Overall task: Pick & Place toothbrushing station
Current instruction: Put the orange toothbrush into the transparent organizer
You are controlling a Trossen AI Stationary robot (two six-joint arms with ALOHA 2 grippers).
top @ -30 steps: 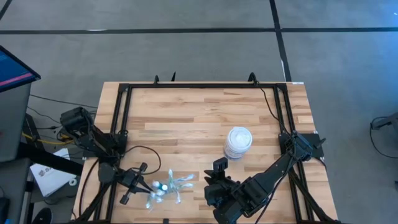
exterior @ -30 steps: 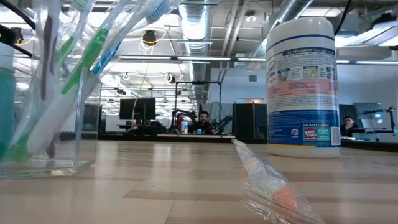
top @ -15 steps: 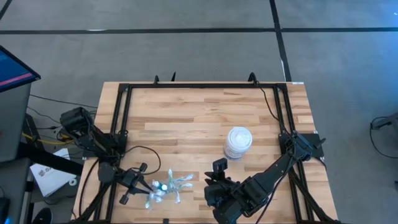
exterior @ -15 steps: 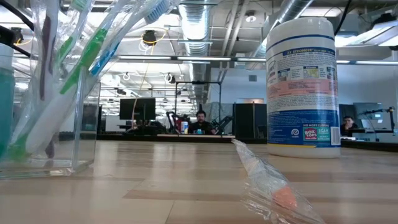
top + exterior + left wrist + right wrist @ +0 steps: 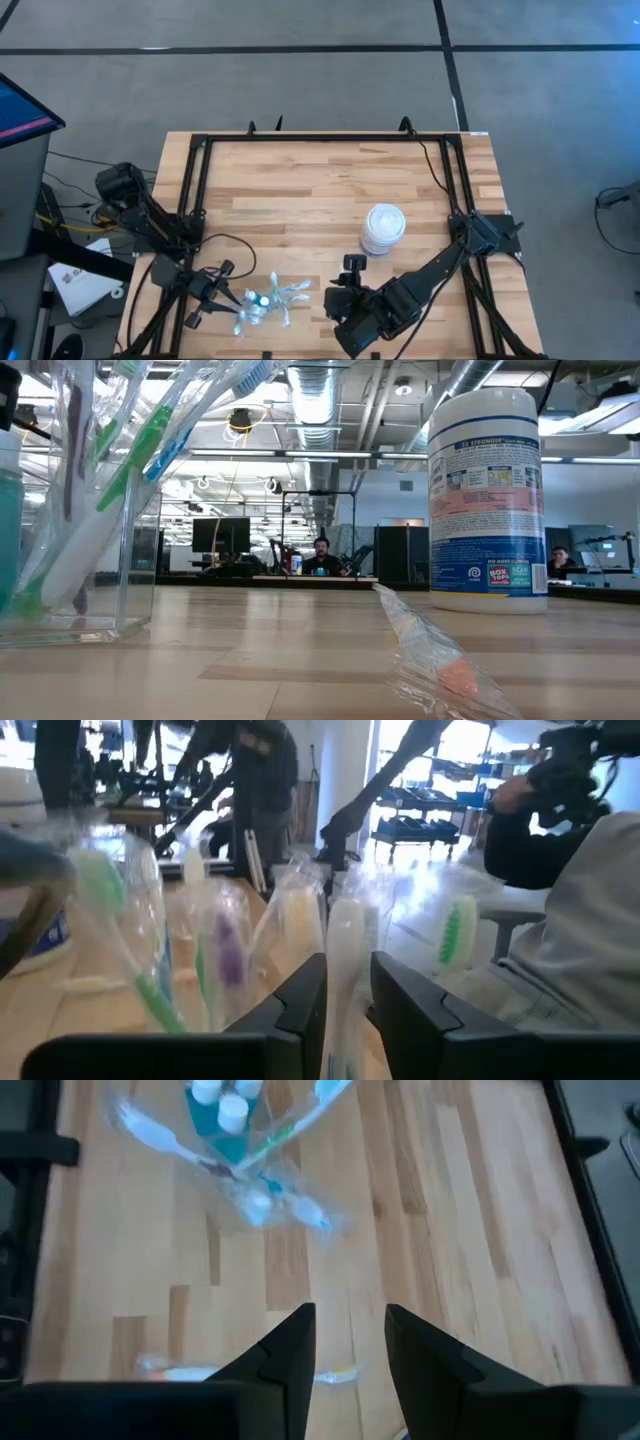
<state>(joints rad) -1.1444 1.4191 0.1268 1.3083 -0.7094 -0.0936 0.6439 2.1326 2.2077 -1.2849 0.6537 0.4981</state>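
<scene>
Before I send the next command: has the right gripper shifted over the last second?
Yes. In the high view the right gripper has turned slightly, while the white wipes canister stayed put.

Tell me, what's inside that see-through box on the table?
Inside the clear box stand toothbrushes with green and blue parts, plus something blue-green at the edge. Crinkly plastic hides how many.
</scene>
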